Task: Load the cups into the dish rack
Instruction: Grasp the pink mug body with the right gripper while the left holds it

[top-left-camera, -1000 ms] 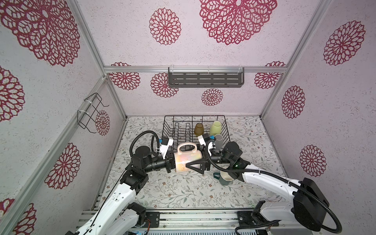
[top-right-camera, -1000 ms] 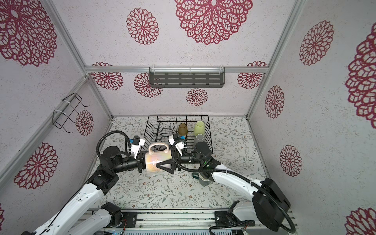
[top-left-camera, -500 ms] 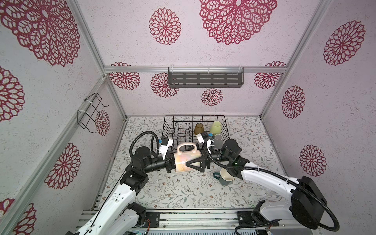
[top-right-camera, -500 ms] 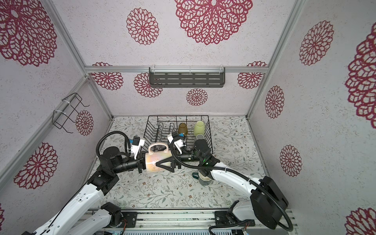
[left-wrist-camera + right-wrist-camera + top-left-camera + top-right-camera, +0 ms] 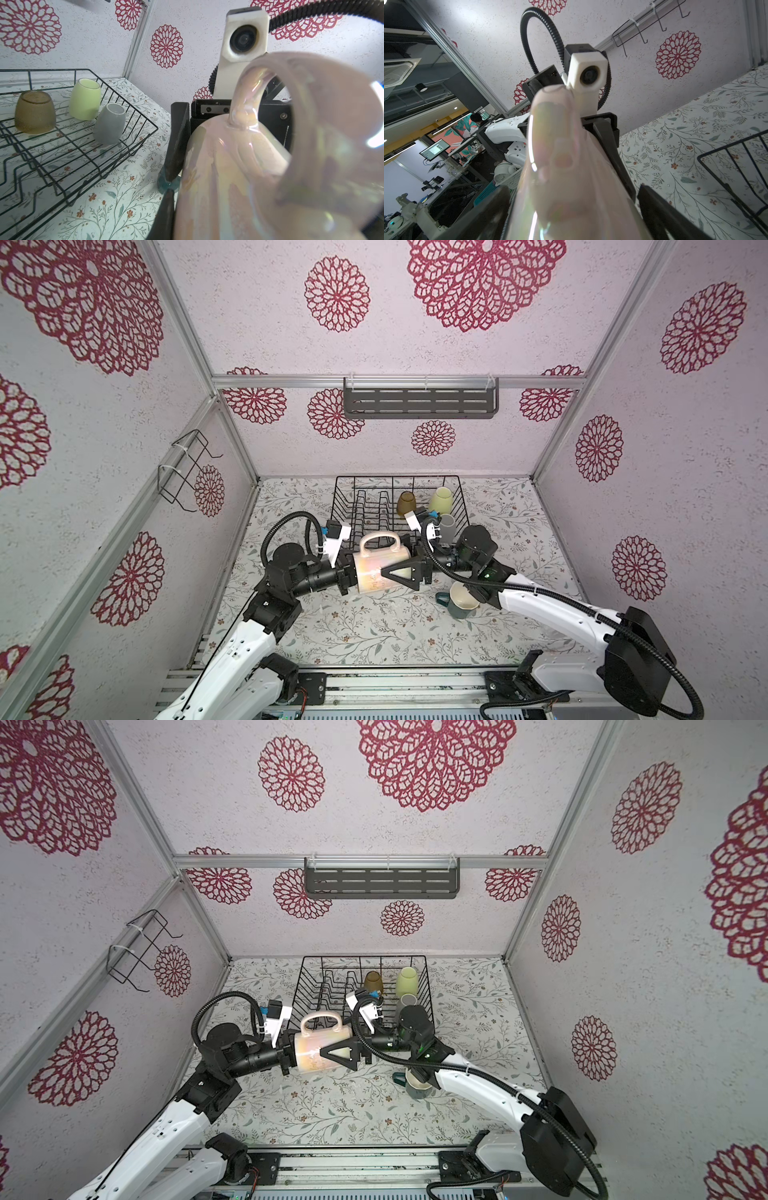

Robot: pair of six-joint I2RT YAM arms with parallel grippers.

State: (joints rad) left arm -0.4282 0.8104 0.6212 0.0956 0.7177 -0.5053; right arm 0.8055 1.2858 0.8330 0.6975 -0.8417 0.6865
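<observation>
Three of the cups are already in the dish rack [image 5: 363, 510] at the back of the tabletop [image 5: 353, 635], all mouth-down along its right side: the amber glass [image 5: 405, 502], the lime-yellow tumbler [image 5: 441, 499] and the grey tumbler [image 5: 448, 524]. The pearly pink mug [image 5: 372, 568] is in the air just in front of the rack, lying on its side with the handle up. The left claw [image 5: 348, 578] is pinched tight on the end nearest it, while the right claw [image 5: 397, 566] stands at its widest, straddling the mug's other end without visibly pressing on it; this looks like a handover midway. The dark teal mug [image 5: 459, 599] stands upright on the tabletop under the right arm, not yet loaded, and no clear glass shows in any view, so roughly half is done. The tabletop wears a pale cover printed with leafy sprigs. The walls are speckled white with crimson medallions, carrying a grey slotted shelf [image 5: 419, 402] at the back and a black wire bracket [image 5: 183, 472] on the left.
</observation>
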